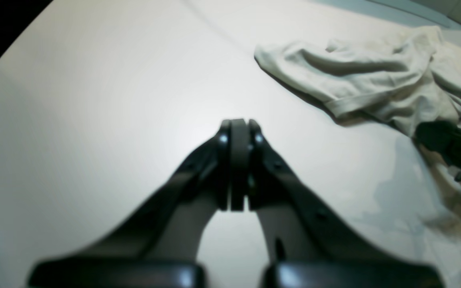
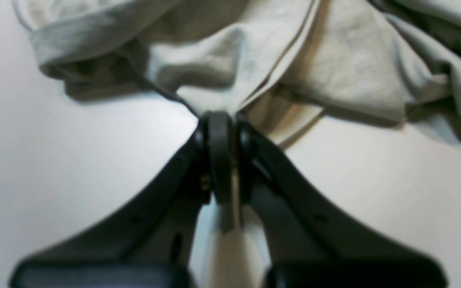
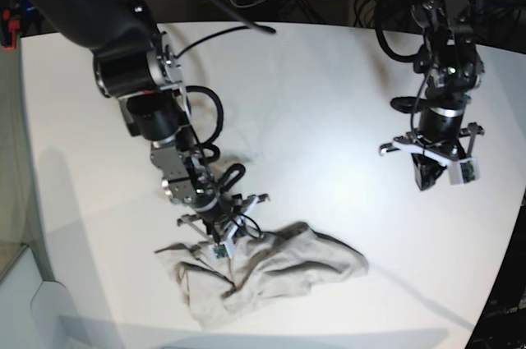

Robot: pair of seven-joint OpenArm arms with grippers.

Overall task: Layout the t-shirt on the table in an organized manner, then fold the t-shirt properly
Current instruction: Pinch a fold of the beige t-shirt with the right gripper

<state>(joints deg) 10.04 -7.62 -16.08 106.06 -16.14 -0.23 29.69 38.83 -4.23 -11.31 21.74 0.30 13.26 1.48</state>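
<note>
Crumpled beige t-shirt (image 3: 267,273) lay on white surface (image 3: 312,103) (no readable print), right claw (image 2: 220,120) pinched its fold, left claw (image 1: 238,128) pressed together, empty, well apart.

T-shirt (image 3: 271,275): soft beige cloth, matt, creased. Table (image 3: 312,94): smooth white, matt. Right gripper (image 2: 222,120): black plastic, slight sheen.

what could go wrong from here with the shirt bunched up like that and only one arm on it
1. The right gripper pinches only a small tuck of the crumpled t-shirt; it may have several layers or slip when pulled.
2. The left gripper is shut over the bare table, apart from the cloth, so a one-sided pull would likely drag the heap rather than spread it.
</note>
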